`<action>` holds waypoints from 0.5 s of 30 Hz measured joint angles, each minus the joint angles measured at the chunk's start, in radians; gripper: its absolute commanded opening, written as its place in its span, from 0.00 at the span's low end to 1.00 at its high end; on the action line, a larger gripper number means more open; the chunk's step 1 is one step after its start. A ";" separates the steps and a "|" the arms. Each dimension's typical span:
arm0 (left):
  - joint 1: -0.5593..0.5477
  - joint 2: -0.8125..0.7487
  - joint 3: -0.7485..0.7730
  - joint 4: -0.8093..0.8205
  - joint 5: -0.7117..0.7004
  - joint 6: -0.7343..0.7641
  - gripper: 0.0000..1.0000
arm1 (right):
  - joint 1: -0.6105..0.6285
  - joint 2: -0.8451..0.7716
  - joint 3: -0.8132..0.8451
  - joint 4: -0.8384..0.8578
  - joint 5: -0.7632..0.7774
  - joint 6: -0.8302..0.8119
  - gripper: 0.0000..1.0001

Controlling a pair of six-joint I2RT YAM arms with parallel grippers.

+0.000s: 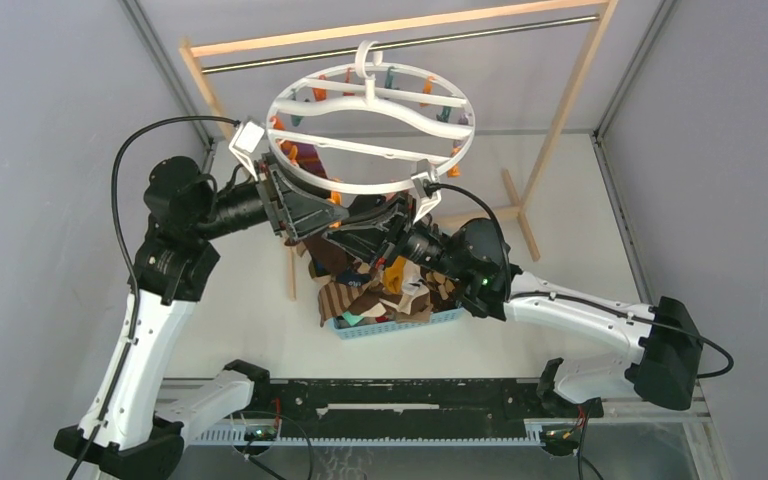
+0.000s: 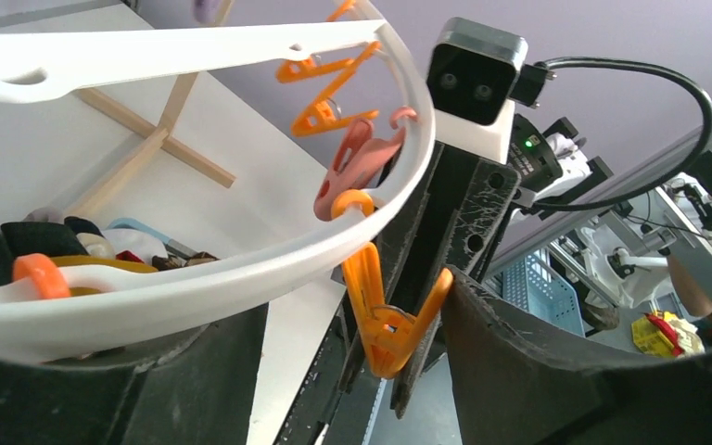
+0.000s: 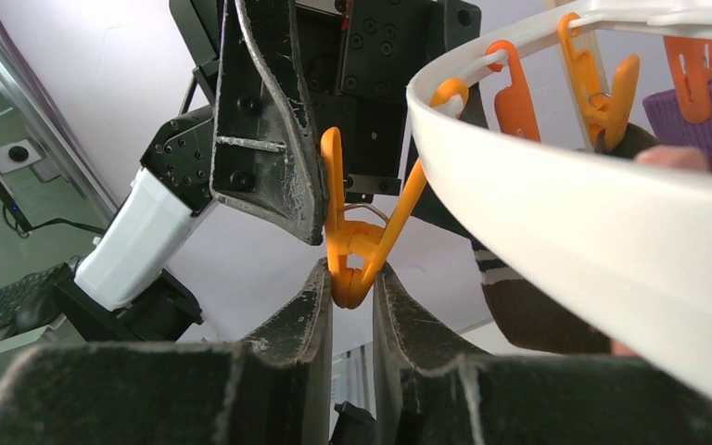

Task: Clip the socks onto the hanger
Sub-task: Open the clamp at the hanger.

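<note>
The white round hanger point(image 1: 370, 125) hangs by its hook from the rod, with orange, teal and pink pins around its ring. One orange clothespin point(image 3: 357, 232) dangles at the near rim. My right gripper point(image 3: 352, 278) is shut on that pin's lower tip. My left gripper point(image 2: 352, 315) stands open around the same orange clothespin point(image 2: 389, 324), one finger point(image 2: 482, 334) touching a handle and the other point(image 2: 195, 389) well apart under the ring. A purple sock point(image 3: 705, 120) and a brown striped sock point(image 3: 538, 306) hang from the ring. More socks point(image 1: 370, 285) are piled below both grippers.
The pile of socks fills a light-blue basket point(image 1: 400, 325) on the table under the hanger. A wooden-framed rack point(image 1: 560, 130) with a metal rod point(image 1: 400, 45) carries the hanger. Grey walls stand to the left and right.
</note>
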 measured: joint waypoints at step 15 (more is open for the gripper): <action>0.000 -0.030 -0.026 0.043 0.036 -0.023 0.23 | -0.008 0.029 0.000 0.032 -0.046 0.074 0.08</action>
